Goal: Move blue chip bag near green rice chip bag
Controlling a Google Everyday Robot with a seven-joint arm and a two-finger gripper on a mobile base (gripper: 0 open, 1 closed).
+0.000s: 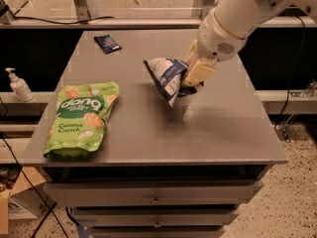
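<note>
- The gripper (190, 78) is clenched on the blue bag (166, 76) at its right edge, over the middle of the table (223, 128).
- The blue bag hangs tilted, well apart from the green bag (81, 119).
- The green bag lies flat, front-left.
- A packet (107, 43) lies back-left.

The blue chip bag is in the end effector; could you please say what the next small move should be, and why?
Probably carry it a short way leftward in the camera view and toward the front edge. The end effector grips the blue chip bag near the middle of the table, while the green rice chip bag lies flat at the front-left corner, clearly apart.
</note>
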